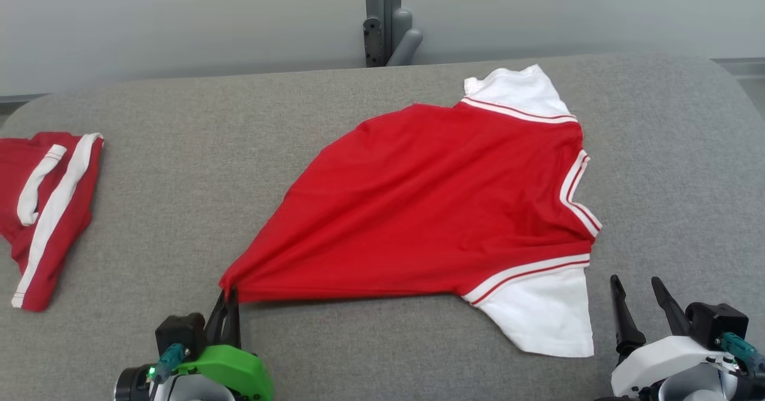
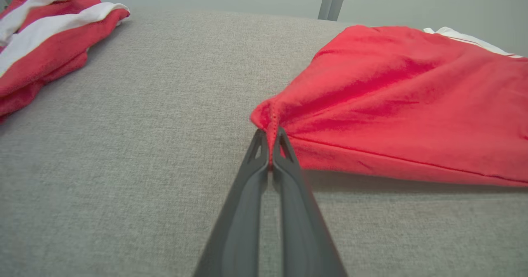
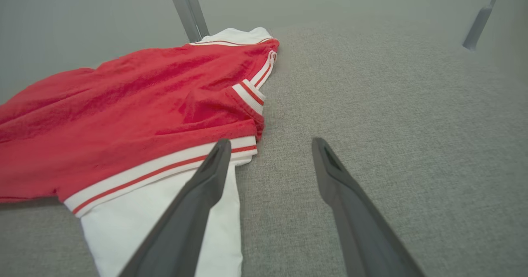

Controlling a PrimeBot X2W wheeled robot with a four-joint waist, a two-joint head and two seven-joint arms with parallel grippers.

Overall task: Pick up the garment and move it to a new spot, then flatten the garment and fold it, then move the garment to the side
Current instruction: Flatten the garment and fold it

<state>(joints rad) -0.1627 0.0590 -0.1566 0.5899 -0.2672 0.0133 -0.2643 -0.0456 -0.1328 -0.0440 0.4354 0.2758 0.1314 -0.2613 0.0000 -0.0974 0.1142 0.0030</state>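
Note:
A red garment (image 1: 430, 210) with white sleeves and striped trim lies spread on the grey padded table (image 1: 179, 180). My left gripper (image 1: 230, 298) is shut on its near-left corner, and the cloth pulls to a point there. In the left wrist view that corner of the garment (image 2: 371, 103) is pinched between the closed fingers of the left gripper (image 2: 271, 138). My right gripper (image 1: 635, 284) stands open at the lower right, just right of the near white sleeve (image 1: 544, 311). In the right wrist view the right gripper (image 3: 270, 145) is open beside the garment (image 3: 123, 116), nothing between its fingers.
A second red garment with white stripes (image 1: 42, 204) lies bunched at the table's left edge, and the left wrist view has this second garment (image 2: 45, 33) at its top left. A grey post (image 1: 385, 18) rises behind the table's far edge.

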